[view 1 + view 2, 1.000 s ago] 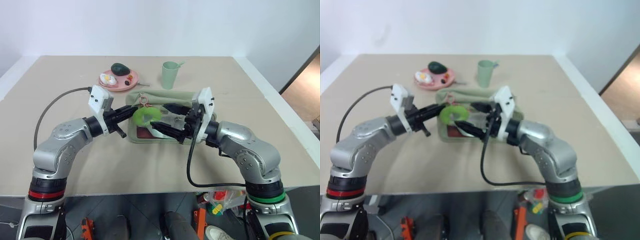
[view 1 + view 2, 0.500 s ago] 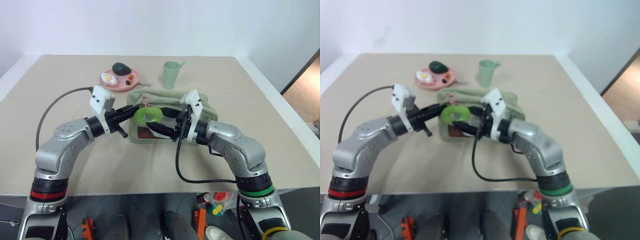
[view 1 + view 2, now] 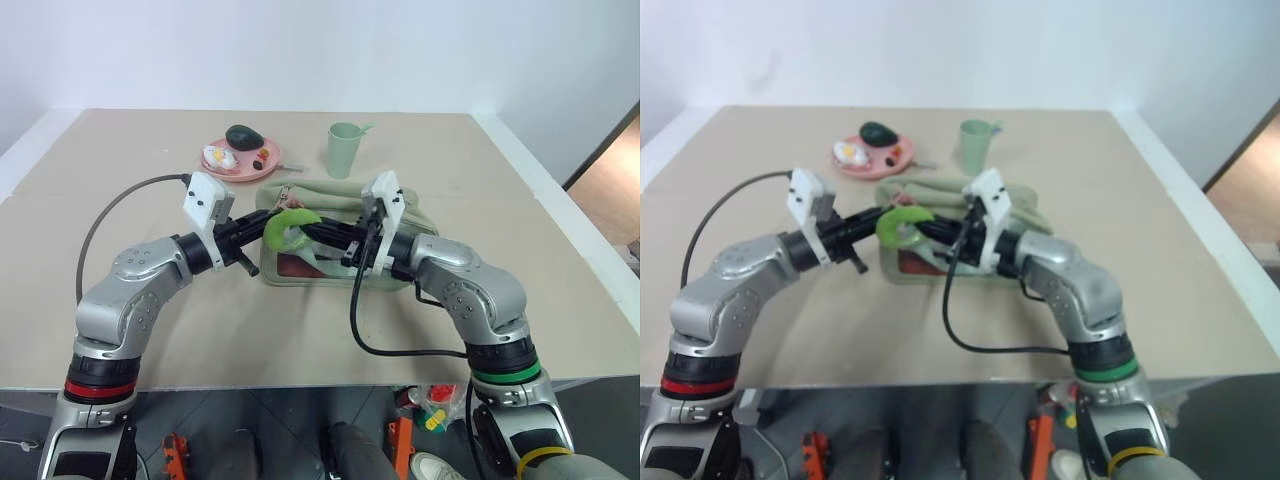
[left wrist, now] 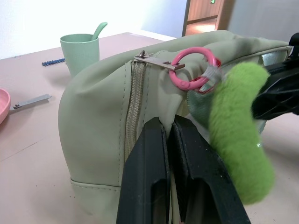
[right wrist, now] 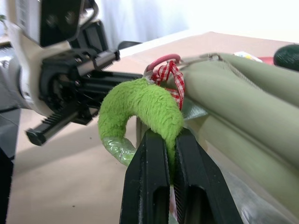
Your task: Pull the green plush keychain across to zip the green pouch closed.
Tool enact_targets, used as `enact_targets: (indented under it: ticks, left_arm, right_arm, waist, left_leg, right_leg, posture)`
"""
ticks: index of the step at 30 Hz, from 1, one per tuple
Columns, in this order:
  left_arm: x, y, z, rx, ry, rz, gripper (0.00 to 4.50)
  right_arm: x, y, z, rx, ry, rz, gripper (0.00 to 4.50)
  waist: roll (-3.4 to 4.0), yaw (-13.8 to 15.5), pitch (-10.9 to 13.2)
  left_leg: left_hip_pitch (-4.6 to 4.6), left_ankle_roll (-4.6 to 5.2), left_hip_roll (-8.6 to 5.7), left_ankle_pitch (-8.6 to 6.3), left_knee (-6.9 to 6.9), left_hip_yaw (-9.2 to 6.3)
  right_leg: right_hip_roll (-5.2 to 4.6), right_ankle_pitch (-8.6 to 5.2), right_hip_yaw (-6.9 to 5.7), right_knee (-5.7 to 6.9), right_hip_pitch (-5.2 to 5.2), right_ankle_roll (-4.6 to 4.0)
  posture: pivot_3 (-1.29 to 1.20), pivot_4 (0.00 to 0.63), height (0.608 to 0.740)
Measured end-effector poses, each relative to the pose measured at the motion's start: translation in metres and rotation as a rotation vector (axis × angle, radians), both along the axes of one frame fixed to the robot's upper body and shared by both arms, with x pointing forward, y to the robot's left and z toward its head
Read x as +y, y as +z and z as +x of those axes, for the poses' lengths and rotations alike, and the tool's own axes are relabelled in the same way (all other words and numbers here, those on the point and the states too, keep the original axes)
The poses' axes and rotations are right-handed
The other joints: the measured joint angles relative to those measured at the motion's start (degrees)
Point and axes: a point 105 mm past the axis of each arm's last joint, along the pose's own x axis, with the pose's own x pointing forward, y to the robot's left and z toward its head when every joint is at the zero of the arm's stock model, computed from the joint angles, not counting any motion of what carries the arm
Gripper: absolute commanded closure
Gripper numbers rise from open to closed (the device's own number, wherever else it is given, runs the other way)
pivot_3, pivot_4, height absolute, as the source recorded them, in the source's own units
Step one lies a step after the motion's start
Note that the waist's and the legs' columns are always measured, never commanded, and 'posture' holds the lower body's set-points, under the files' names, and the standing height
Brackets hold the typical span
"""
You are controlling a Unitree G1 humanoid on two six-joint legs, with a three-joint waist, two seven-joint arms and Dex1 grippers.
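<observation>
Plush ring pinched, pouch braced, zip not yet drawn.

The right gripper (image 5: 161, 154) is clamped on the green plush keychain (image 3: 285, 228), which hangs at the 9 o'clock end of the green pouch (image 3: 400, 215) mid-table (image 3: 150, 150); the left gripper (image 4: 170, 140) pinches the pouch fabric there. The ring looks soft, light and squashy (likely to stretch before the slider moves), so a hold nearer the pink clasp (image 4: 194, 70) would probably pull truer.
</observation>
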Motion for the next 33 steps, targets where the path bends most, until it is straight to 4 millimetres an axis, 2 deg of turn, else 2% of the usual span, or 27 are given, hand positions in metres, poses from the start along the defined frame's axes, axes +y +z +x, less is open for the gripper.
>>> enact_targets:
  ticks: [2, 5, 7, 9, 11, 22, 33]
  left_arm:
    - [0.0, 0.0, 0.0, 0.0, 0.0, 0.0, 4.5]
    - [-0.001, 0.001, -0.001, -0.003, -0.006, -0.003, 4.5]
    - [-0.002, 0.0, -0.001, -0.003, -0.01, 0.0, 4.5]
    - [-0.005, -0.001, -0.002, 0.001, -0.021, 0.002, 4.5]
    - [-0.006, 0.001, -0.003, -0.01, -0.027, 0.002, 4.5]
    - [-0.009, 0.001, -0.003, -0.01, -0.033, -0.007, 4.5]
    - [-0.01, 0.0, -0.002, -0.013, -0.028, -0.011, 4.5]
  right_arm:
    - [-0.001, 0.004, -0.001, -0.01, 0.009, 0.005, 4.47]
    - [-0.004, 0.021, -0.001, -0.063, 0.03, -0.009, 4.47]
    - [-0.008, 0.044, -0.004, -0.129, 0.064, -0.014, 4.47]
    - [-0.017, 0.075, -0.007, -0.237, 0.075, -0.046, 4.47]
    - [-0.026, 0.091, -0.008, -0.289, 0.083, -0.085, 4.47]
    - [-0.057, 0.094, 0.014, -0.313, 0.017, -0.167, 4.47]
    - [-0.072, 0.099, 0.016, -0.335, -0.035, -0.198, 4.47]
  waist:
    - [0.01, 0.0, 0.0]
    - [0.01, 0.0, 0.01]
    - [0.07, -0.03, 0.04]
    - [0.07, -0.02, 0.04]
    - [0.04, -0.03, 0.02]
    - [0.05, 0.02, 0.03]
    - [0.05, 0.06, 0.03]
  left_leg:
    - [-0.01, 0.0, 0.0, 0.0, 0.01, -0.01]
    - [-0.08, 0.0, -0.01, 0.0, 0.02, -0.04]
    - [-0.14, 0.0, -0.01, 0.0, 0.02, -0.03]
    - [-0.16, 0.0, 0.0, 0.0, 0.01, -0.07]
    - [-0.15, 0.02, 0.02, -0.01, -0.04, -0.12]
    - [-0.23, 0.02, -0.04, -0.01, -0.06, -0.11]
    - [-0.27, 0.02, -0.05, -0.01, -0.04, -0.13]
  right_leg:
    - [0.0, 0.0, -0.01, 0.0, -0.01, 0.0]
    - [0.0, 0.0, -0.04, 0.0, -0.06, 0.0]
    - [0.0, 0.01, -0.03, 0.0, -0.13, 0.0]
    - [0.01, 0.0, -0.08, -0.01, -0.15, -0.02]
    - [0.02, -0.05, -0.15, -0.03, -0.12, -0.09]
    - [-0.05, -0.06, -0.13, -0.07, -0.16, -0.05]
    - [-0.07, -0.06, -0.15, -0.08, -0.16, -0.04]
  posture:
    - [0.0, 0.15, 0.74]
    - [0.0, 0.15, 0.74]
    - [0.0, 0.15, 0.74]
    - [0.0, 0.15, 0.74]
    - [0.0, 0.15, 0.74]
    - [0.0, 0.15, 0.74]
    - [0.0, 0.15, 0.74]
